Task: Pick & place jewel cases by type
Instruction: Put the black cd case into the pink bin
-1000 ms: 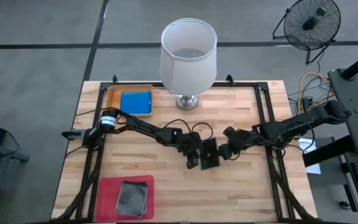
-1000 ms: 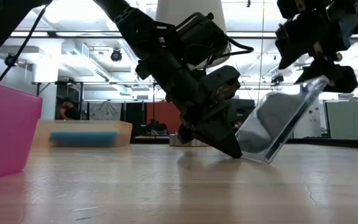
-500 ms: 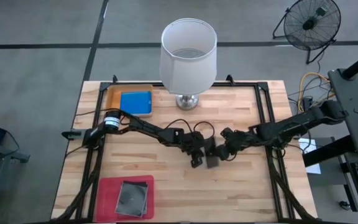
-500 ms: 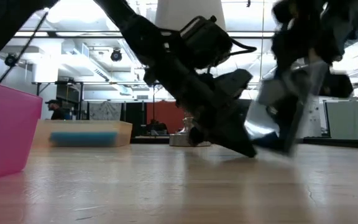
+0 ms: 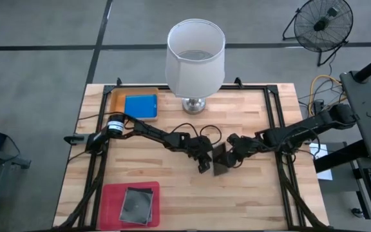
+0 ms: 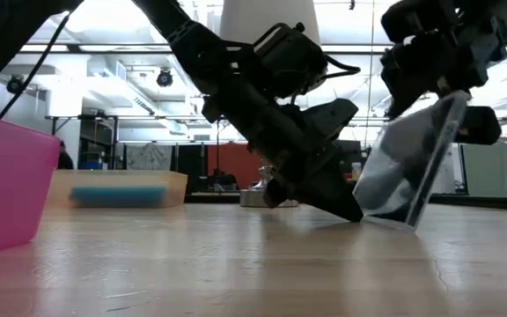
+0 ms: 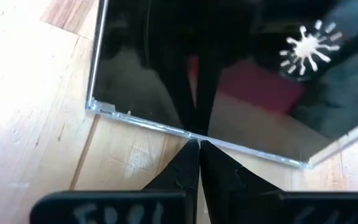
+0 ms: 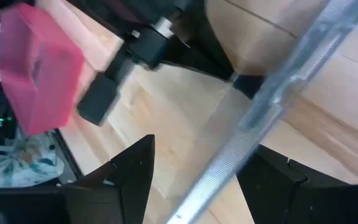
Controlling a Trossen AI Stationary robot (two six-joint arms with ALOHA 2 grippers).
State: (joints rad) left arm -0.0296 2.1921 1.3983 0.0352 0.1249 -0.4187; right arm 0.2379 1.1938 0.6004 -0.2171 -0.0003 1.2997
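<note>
Low view shows dark grey-transparent square plastic jewel case tilted steeply at mid-desk, lower edge on the pale wooden desk, upper edge between the wide-set fingers of the right gripper, with the left gripper, fingers pressed together, wedged at its lower edge. Judged risk: could slip off that edge and slap flat, or skid away, since no rim is pinched yet. Cannot tell how firmly the right gripper will bite; disc inside barely made out.
</note>
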